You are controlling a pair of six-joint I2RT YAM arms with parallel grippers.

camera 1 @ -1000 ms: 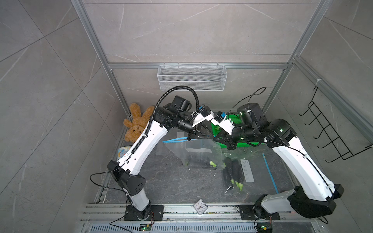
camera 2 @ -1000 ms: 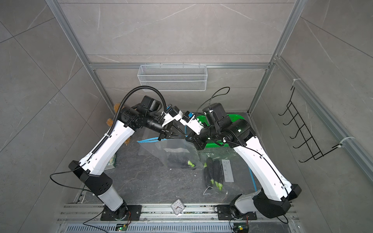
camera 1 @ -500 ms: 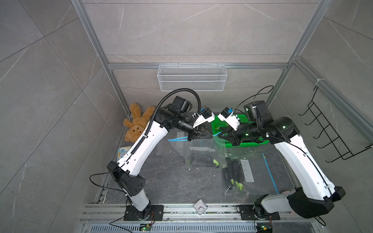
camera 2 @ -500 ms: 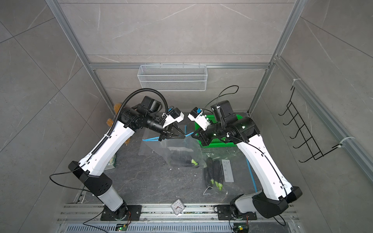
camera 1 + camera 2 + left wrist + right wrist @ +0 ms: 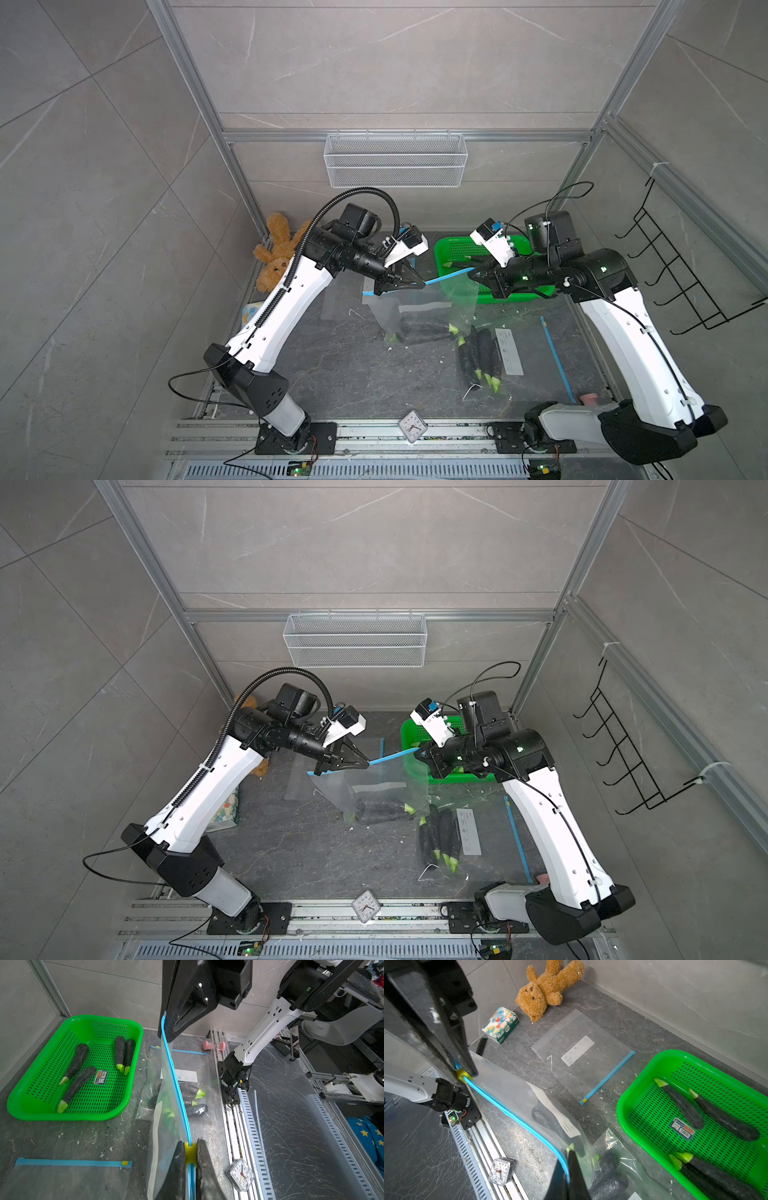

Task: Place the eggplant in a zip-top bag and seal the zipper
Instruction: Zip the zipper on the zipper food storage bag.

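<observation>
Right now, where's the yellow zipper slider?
Left wrist view: small yellow plastic slider pinched in the left gripper, partway along the blue zipper strip, opposite the right gripper.

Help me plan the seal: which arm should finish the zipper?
Probably left. The left gripper is shut on the slider; the right gripper only pinches the far end of the zipper, a good anchor.

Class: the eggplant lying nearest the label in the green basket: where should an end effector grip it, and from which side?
Probably mid-body, across its width, coming from above: the eggplant lies flat on the basket floor, and the walls block a sideways approach.
</observation>
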